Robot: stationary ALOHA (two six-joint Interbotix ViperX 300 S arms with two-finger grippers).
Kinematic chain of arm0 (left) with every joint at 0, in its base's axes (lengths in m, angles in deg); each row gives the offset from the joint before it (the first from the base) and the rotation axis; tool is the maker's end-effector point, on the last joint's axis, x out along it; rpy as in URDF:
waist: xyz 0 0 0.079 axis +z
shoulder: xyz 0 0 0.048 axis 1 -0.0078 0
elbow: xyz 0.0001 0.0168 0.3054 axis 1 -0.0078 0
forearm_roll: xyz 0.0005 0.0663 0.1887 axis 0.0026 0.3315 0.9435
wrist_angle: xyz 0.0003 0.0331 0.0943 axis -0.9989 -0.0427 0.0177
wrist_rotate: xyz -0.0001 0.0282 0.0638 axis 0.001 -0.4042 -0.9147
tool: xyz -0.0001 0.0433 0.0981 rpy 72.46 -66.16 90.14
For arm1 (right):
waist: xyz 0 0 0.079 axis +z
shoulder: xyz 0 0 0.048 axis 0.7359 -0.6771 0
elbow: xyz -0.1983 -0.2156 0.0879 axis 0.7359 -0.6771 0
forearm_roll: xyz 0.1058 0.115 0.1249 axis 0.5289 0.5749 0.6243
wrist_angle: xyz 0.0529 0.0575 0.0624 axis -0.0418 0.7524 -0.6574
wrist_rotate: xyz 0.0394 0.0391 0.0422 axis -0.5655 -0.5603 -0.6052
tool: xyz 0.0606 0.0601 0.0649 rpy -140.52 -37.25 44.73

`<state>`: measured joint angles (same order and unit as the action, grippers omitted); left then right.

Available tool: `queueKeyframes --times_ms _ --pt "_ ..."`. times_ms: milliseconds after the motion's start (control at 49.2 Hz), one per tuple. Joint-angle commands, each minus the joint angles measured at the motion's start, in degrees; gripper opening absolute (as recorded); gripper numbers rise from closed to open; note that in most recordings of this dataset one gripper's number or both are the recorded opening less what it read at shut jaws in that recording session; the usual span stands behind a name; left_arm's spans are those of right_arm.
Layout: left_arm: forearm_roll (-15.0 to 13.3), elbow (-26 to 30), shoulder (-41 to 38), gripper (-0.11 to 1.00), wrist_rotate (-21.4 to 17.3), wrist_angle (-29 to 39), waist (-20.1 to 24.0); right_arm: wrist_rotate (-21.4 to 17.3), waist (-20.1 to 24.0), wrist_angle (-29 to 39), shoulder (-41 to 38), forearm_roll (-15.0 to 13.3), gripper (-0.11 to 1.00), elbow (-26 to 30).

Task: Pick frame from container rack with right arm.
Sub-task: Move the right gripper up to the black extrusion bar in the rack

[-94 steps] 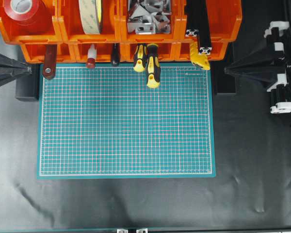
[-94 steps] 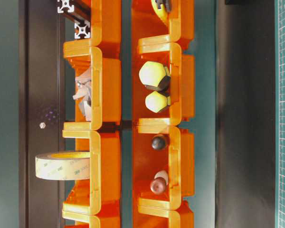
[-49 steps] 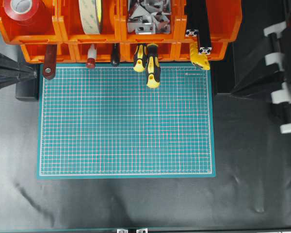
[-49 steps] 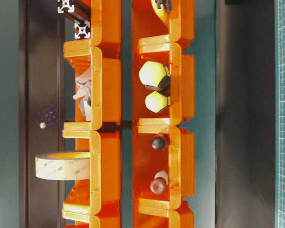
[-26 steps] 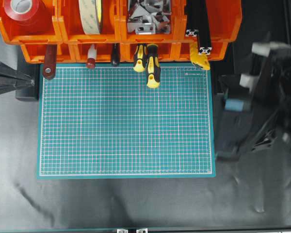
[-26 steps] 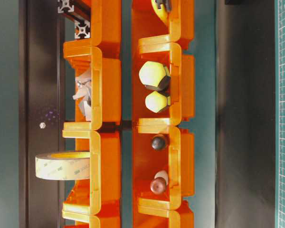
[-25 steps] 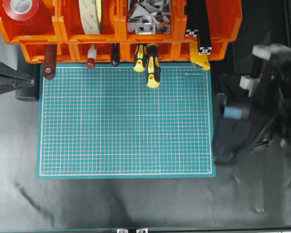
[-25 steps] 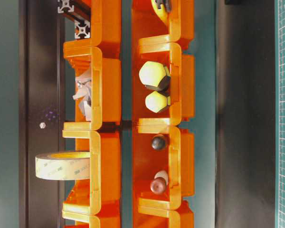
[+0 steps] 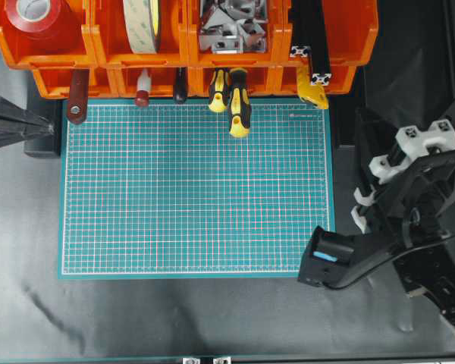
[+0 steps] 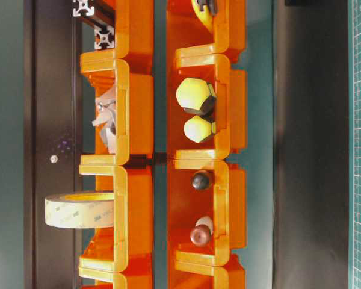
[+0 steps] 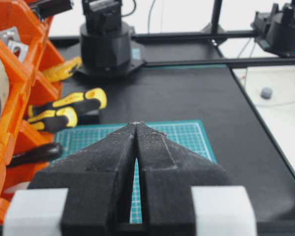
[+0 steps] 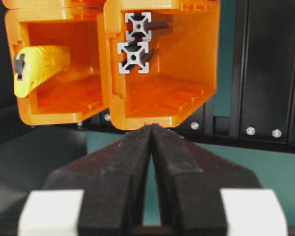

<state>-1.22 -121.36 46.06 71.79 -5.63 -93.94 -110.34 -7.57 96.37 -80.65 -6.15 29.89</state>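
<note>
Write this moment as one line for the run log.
phase: approach | right tool: shut, empty, facing rack | frame: in bin, untouched | left tool: shut, idle

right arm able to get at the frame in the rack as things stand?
Probably yes. The frame ends stick out of the open front of the container rack, straight ahead of the right gripper, nothing between. But the jaws are shut and must open first.

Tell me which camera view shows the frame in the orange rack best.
The right wrist view: the frame faces the camera end-on inside the container rack, its slotted profile clear, another bar stacked above it. The overhead view shows its length partly hidden by the bin. The table-level view catches only its end at the edge. The left wrist view misses it.
</note>
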Motion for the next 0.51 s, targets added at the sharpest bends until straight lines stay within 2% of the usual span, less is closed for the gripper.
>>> queueKeyframes --times_ms 0,122,224,346,407,488 --pt "0.1 1.8 -0.3 0.00 0.3 -0.3 -0.2 -0.4 0.2 0.6 0.2 -1.1 0.05 -0.3" --pt "0.1 1.8 -0.4 0.00 0.3 -0.3 -0.2 -0.6 0.1 0.3 0.0 -1.1 0.25 -1.1" --pt "0.1 1.8 -0.5 0.00 0.3 -0.3 -0.2 -1.2 -0.2 0.1 0.0 -1.4 0.51 -1.5" --pt "0.1 1.8 -0.9 0.00 0.4 -0.3 -0.2 -2.9 -1.0 -0.2 -0.2 -3.9 0.80 -3.2" --pt "0.1 1.8 -1.0 0.00 0.4 -0.3 -0.2 -3.2 -1.2 -1.1 -0.4 -5.0 0.85 -3.8" --pt "0.1 1.8 -1.1 0.00 0.4 -0.5 -0.2 -3.2 -2.1 -2.8 -1.2 -6.1 0.84 -4.0"
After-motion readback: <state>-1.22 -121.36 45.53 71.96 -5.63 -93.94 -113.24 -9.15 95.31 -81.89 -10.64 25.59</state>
